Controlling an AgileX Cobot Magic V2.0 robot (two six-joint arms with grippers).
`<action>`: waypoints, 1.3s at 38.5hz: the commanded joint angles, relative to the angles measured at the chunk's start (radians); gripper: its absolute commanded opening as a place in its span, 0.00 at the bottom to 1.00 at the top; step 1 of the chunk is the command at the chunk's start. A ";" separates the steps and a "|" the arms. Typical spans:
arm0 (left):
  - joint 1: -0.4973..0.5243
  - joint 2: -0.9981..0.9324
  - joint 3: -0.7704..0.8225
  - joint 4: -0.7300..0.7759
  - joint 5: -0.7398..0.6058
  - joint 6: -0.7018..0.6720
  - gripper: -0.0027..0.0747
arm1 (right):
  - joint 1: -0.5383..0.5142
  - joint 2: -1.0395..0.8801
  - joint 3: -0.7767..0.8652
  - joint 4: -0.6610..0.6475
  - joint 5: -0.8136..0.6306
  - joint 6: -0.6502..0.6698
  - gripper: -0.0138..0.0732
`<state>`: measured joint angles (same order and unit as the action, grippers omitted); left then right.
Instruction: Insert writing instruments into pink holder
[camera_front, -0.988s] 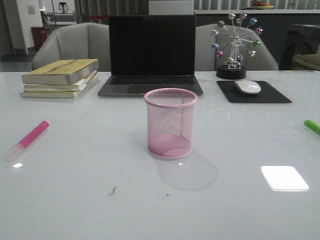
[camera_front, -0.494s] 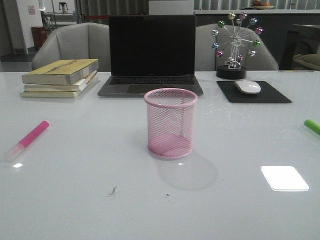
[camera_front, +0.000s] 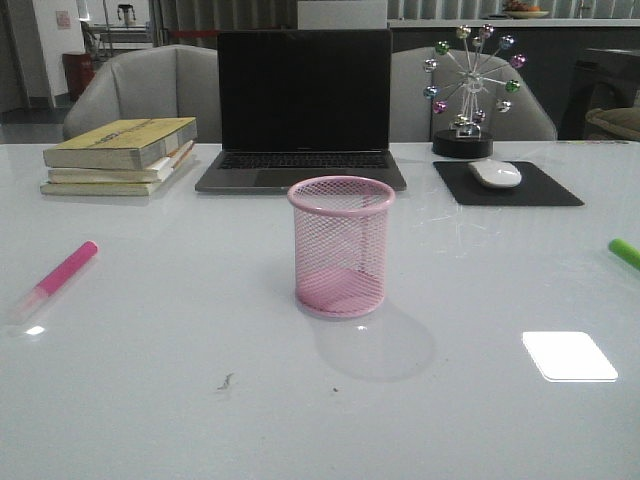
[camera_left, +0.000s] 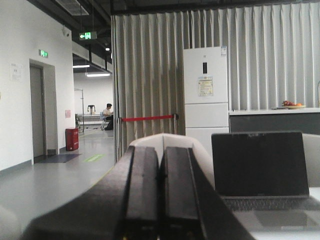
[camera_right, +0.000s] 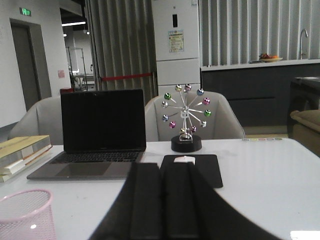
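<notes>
The pink holder (camera_front: 341, 246) stands upright near the middle of the white surface (camera_front: 180, 400), its mesh wall showing nothing inside, and it casts a soft shadow toward the near right. In the right wrist view its rim (camera_right: 25, 198) also appears at the edge of the picture. The pink highlighter (camera_front: 55, 281) lies flat far to the left, well apart from the holder, its clear cap pointing toward the near edge of the surface. The green highlighter (camera_front: 625, 253) lies far to the right, only its end in view at the picture's border, also well apart from the holder.

Behind the holder an open laptop (camera_front: 303, 110) with a dark screen sits on the surface. To its left is a stack of books (camera_front: 120, 156); to its right a white mouse (camera_front: 495, 174) rests on a black mouse pad (camera_front: 550, 190), with a ferris-wheel ornament (camera_front: 470, 90) just behind the pad.

Neither arm shows in the front view. In the left wrist view the left pincer (camera_left: 160, 195) has its two dark fingers pressed together, holding nothing. The right pincer (camera_right: 160, 200) in its own wrist view is likewise closed and bare, raised above the surface and facing the mouse pad.
</notes>
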<state>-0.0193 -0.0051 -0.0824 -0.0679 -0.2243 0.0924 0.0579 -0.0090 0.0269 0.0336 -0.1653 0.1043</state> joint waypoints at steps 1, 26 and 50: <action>-0.007 -0.014 -0.123 -0.005 0.006 -0.010 0.15 | -0.006 -0.018 -0.102 -0.009 -0.060 0.001 0.22; -0.007 0.611 -0.531 0.102 0.247 -0.010 0.16 | -0.006 0.599 -0.601 -0.173 0.334 0.001 0.23; -0.007 0.801 -0.529 -0.046 0.270 -0.010 0.60 | -0.006 0.770 -0.604 -0.170 0.363 0.001 0.68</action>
<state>-0.0193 0.7993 -0.5748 -0.0962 0.1274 0.0924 0.0579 0.7528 -0.5360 -0.1221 0.2637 0.1043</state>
